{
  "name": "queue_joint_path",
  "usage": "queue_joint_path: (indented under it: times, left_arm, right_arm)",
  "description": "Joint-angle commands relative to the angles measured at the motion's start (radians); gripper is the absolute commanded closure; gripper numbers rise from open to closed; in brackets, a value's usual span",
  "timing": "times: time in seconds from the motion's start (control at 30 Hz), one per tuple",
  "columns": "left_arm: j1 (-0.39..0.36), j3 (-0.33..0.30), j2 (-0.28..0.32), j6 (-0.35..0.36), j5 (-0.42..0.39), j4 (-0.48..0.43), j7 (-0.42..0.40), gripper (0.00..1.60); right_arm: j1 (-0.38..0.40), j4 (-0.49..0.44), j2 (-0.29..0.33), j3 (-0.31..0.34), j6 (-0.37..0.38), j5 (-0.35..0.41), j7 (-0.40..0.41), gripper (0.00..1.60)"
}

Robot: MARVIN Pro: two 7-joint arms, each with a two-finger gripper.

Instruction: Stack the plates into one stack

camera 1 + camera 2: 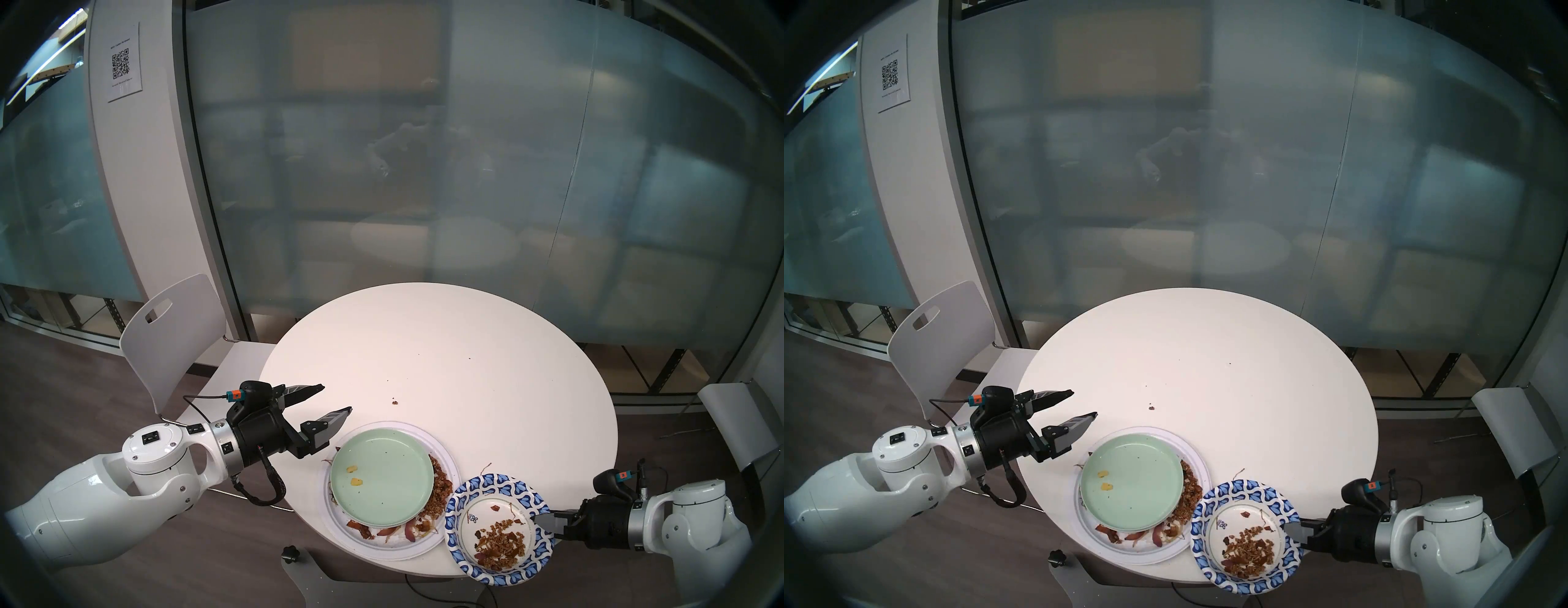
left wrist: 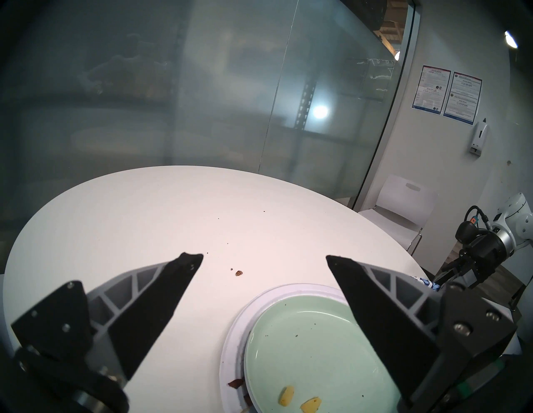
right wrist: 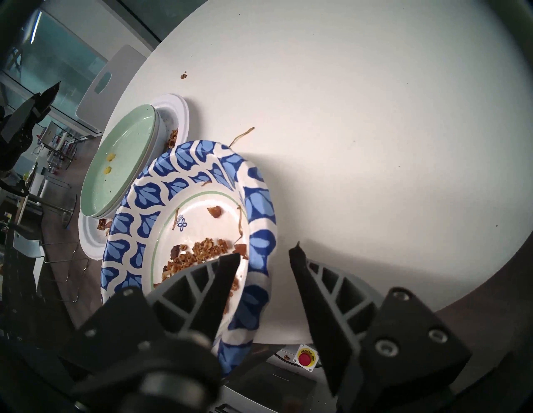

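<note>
My right gripper [image 3: 265,253] straddles the rim of the blue-patterned paper plate [image 3: 184,207], fingers apart, not clamped. My left gripper [image 2: 264,259] gapes empty beside the stack [image 1: 382,475].

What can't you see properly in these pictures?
- Plates under the green plate: head views show only the top one and the wide white one; the right wrist view shows edges, too thin to count.
- Patterned plate: near rim hidden by the right fingers.
- Posters: left wrist view, print too small.
</note>
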Motion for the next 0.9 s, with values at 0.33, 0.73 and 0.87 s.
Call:
queue_joint_path:
  times: [0.33,0.73,0.87]
  left_arm:
    - [-0.002,-0.007,0.000,-0.011,0.001,-0.020,0.000,0.00]
    - [-0.002,-0.007,0.000,-0.012,0.000,-0.020,0.000,0.00]
    - [-0.002,-0.007,0.001,-0.012,0.000,-0.020,0.000,0.00]
  right_arm:
    - [0.091,0.010,0.037,-0.053,0.013,-0.005,-0.013,0.74]
    - [0.096,0.013,0.049,-0.067,0.020,-0.004,-0.021,0.88]
    - [0.097,0.015,0.053,-0.071,0.021,-0.004,-0.022,0.90]
